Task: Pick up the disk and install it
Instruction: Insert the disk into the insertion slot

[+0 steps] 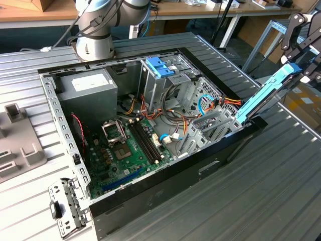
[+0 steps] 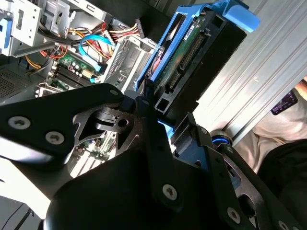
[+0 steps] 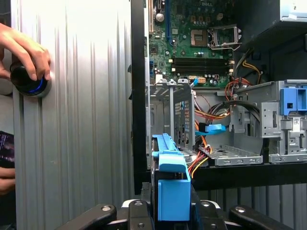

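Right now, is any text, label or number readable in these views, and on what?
No text can be read.
White sticker on the grey box: print too small to read.
Motherboard: markings too small to read.
On the disk, clamped in the gripper: nothing legible on the sides in view.

Ribbed table (image 1: 281, 191) w/ open PC case (image 1: 165, 187), grey fixture (image 1: 17, 145)

Blue rails on disk (image 1: 268, 95); mobo (image 1: 118, 153) green; table (image 1: 281, 191) grey, ribbed; claw (image 3: 172, 208) blk.
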Available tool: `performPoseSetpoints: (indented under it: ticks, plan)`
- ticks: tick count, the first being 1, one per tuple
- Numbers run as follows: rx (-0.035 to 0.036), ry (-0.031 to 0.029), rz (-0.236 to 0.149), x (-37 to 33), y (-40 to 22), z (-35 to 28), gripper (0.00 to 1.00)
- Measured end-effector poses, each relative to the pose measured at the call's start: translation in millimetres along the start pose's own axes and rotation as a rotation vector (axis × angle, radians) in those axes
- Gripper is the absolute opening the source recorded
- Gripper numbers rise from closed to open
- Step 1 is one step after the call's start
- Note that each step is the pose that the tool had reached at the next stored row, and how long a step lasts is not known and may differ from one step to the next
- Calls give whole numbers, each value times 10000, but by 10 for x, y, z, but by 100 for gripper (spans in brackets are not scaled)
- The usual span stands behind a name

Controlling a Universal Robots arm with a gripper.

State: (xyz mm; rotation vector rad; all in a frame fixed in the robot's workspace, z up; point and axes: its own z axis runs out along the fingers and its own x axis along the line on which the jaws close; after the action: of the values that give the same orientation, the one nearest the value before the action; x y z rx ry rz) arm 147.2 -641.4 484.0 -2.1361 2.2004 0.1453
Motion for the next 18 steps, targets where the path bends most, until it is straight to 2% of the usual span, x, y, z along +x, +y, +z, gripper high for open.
performPoseSetpoints:
  ticks: [6, 11, 18]
  plan:
    - [0, -1, 0, 2, 58, 2, 37]
    - [0, -3, -1, 4, 136, 4, 37]
    - [0, -13, -1, 4, 189, 8, 37]
